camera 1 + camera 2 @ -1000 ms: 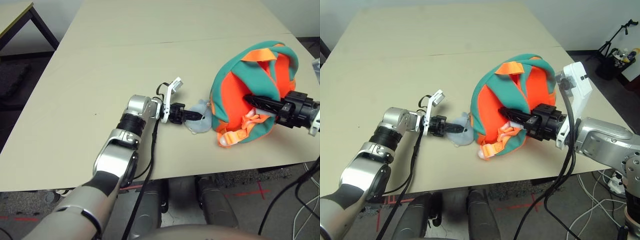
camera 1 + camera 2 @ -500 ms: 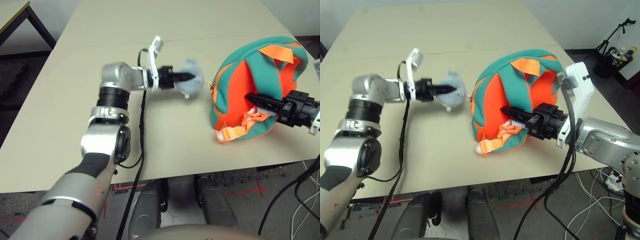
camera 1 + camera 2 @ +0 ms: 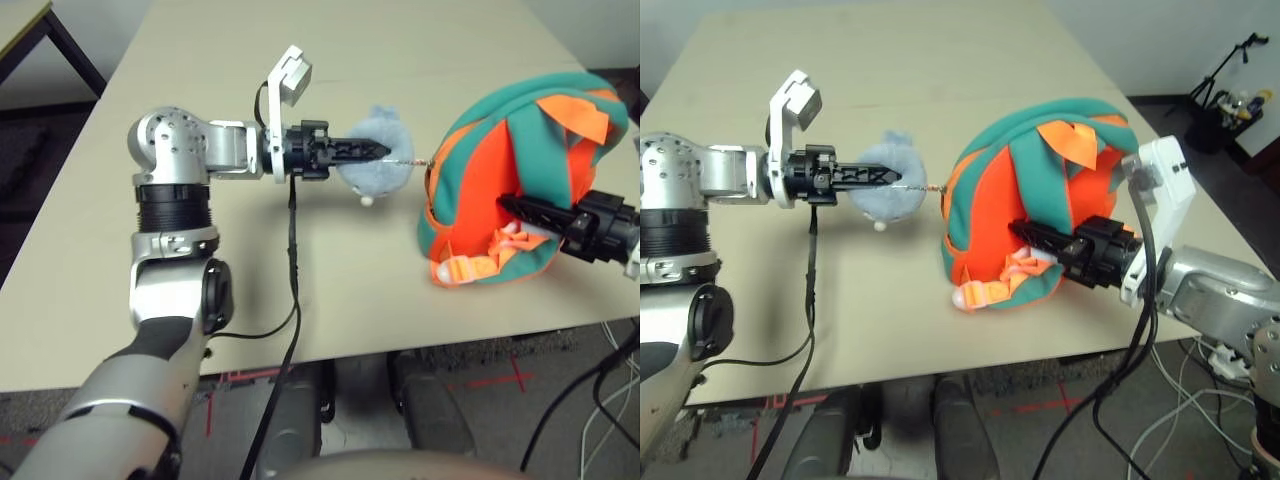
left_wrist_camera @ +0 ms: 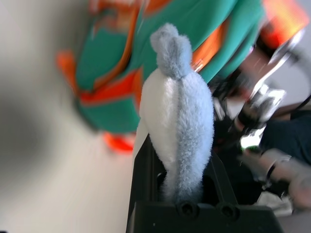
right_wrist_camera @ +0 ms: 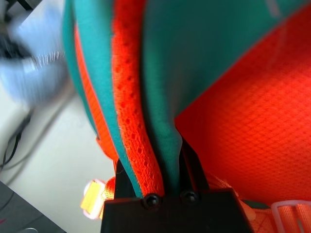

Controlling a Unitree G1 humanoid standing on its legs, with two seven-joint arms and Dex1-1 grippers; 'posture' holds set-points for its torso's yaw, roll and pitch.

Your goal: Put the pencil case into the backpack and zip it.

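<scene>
The surface (image 3: 300,290) is carrying the backpack (image 3: 480,170), which is sitting more upright than half a second ago. The right gripper (image 3: 1040,237) is keeping its fingers clamped on the backpack's fabric. The left gripper (image 3: 375,150), fingers pinching the grey plush tag (image 3: 385,172), is holding it farther from the backpack, chain taut.

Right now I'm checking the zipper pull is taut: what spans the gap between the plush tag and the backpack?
In the right eye view, a thin chain runs from the grey plush tag, pinched in the left gripper, to the backpack; below it is bare table.
</scene>
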